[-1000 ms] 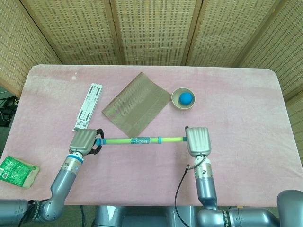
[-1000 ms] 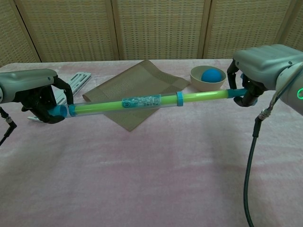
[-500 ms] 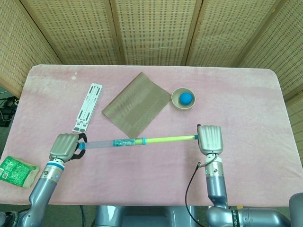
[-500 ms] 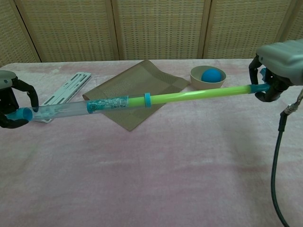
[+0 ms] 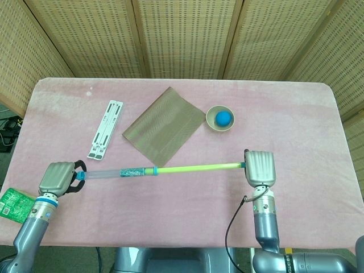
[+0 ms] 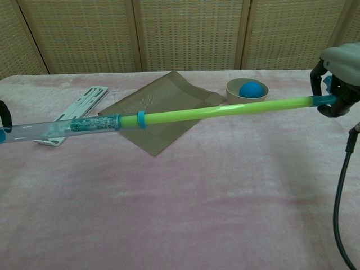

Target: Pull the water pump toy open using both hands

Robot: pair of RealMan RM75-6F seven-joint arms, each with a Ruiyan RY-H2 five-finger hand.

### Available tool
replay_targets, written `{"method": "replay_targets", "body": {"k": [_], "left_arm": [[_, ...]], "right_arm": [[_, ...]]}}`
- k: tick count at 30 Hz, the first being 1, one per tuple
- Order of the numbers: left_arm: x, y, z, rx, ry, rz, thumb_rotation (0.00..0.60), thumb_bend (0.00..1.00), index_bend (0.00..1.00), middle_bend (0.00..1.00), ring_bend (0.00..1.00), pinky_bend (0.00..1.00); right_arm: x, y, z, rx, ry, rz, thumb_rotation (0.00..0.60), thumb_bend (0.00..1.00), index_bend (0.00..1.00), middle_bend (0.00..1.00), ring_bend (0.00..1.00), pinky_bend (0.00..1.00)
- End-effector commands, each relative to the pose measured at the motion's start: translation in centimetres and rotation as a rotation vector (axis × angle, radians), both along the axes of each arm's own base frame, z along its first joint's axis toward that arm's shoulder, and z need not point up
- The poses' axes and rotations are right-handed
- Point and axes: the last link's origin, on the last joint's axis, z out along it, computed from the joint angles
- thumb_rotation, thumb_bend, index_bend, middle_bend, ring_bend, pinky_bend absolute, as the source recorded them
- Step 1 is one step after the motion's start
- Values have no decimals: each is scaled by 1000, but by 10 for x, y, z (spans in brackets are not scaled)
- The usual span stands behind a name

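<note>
The water pump toy is stretched out long above the pink table. Its clear barrel (image 5: 111,173) (image 6: 56,127) with a printed label lies to the left, and the green plunger rod (image 5: 196,168) (image 6: 225,110) runs out to the right. My left hand (image 5: 57,178) grips the blue end of the barrel; in the chest view only a dark sliver of that hand (image 6: 4,117) shows at the left edge. My right hand (image 5: 260,167) (image 6: 337,79) grips the blue tip of the rod.
A brown woven mat (image 5: 164,131) lies behind the toy. A beige bowl (image 5: 211,122) with a blue ball (image 5: 224,118) stands to its right. A white folding stand (image 5: 106,128) lies at the left, a green packet (image 5: 14,206) near the front left corner.
Both hands have moved apart, the left one further left and the right one further right. The green rod has slid far out of the clear barrel.
</note>
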Motion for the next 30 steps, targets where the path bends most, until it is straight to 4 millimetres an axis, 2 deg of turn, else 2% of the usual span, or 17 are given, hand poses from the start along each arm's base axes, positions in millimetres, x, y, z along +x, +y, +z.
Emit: {"method": "replay_targets", "body": {"k": [1,11,14,15,16,17,20,21,22,24,27,30], "left_arm": [[0,0,0,-1,0,1,600,433,570,930,834,741],[-1,-1,0,2,16,-5,600,433,551,930,834,741],[-1,-1,-1,4,17,-7,600,419,485,873,788,710],[-1,-1,-1,4,18,-8,600,386,415,787,712,664],[-1,-1,-2,1,24,-11,600,340,320,657,599,593],[-1,-2,-2,-5,34,-17,600,284,211,490,459,495],[-4,-4,-3,-22,72,-27,600,190,14,98,119,221],[-5,-4,-3,-32,85,-30,600,176,1,47,66,169],[-5,-4,-3,-40,91,-28,600,160,0,6,17,103],[-5,-5,-3,-61,87,-18,600,145,0,0,0,27],[-4,-8,-2,-91,71,-9,600,141,0,0,0,0],[-3,-11,-3,-103,46,-7,600,141,0,0,0,0]], "right_arm": [[-1,1,1,1,0,-1,600,610,830,1000,1000,742],[-2,0,8,-14,0,1,600,608,827,1000,1000,742],[-5,1,7,-7,1,-4,600,556,789,991,990,724],[-6,1,6,-1,5,-6,600,503,733,950,953,692],[-8,2,6,5,8,-9,600,460,679,900,910,657],[-11,3,5,14,11,-18,600,396,587,785,818,591],[-18,5,3,44,35,-56,600,260,340,416,503,390],[-21,6,3,56,48,-75,600,228,268,308,395,340],[-23,6,3,65,58,-92,600,211,231,249,334,316],[-27,6,4,77,69,-121,600,179,160,123,200,265],[-30,5,5,73,56,-123,600,169,126,31,94,225],[-33,6,5,67,44,-117,600,169,124,0,21,179]]}}
